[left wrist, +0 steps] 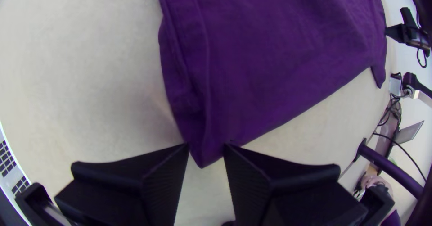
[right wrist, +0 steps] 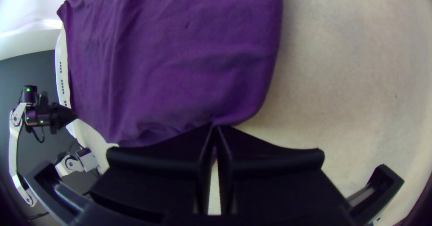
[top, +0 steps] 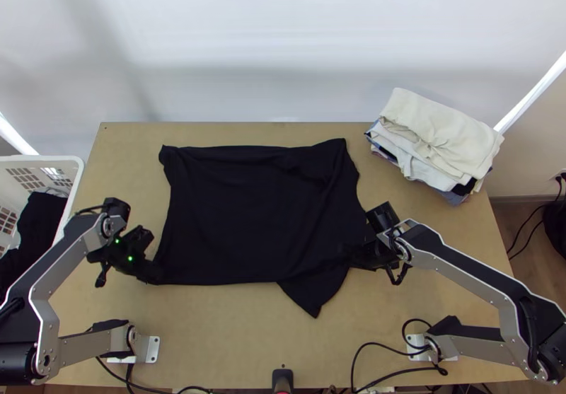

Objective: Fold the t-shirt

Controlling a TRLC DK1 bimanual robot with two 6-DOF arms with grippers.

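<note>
In the top view, the black t-shirt (top: 247, 217) lies spread on the table, with a pointed flap jutting out at its near right part. My left gripper (top: 156, 272) is at its near left corner. In the left wrist view, the left gripper (left wrist: 206, 146) is open, with the corner of the t-shirt (left wrist: 270, 59), shown purple, between its parted fingertips. At the shirt's right side is my right gripper (top: 352, 254). The right wrist view shows the right gripper (right wrist: 214, 126) shut on the edge of the t-shirt (right wrist: 180, 64).
A stack of folded clothes (top: 439, 139) stands at the table's far right corner. Left of the table is a white basket (top: 42, 160) with dark cloth inside. Cables (top: 382, 355) run along the near edge of the table (top: 233, 337).
</note>
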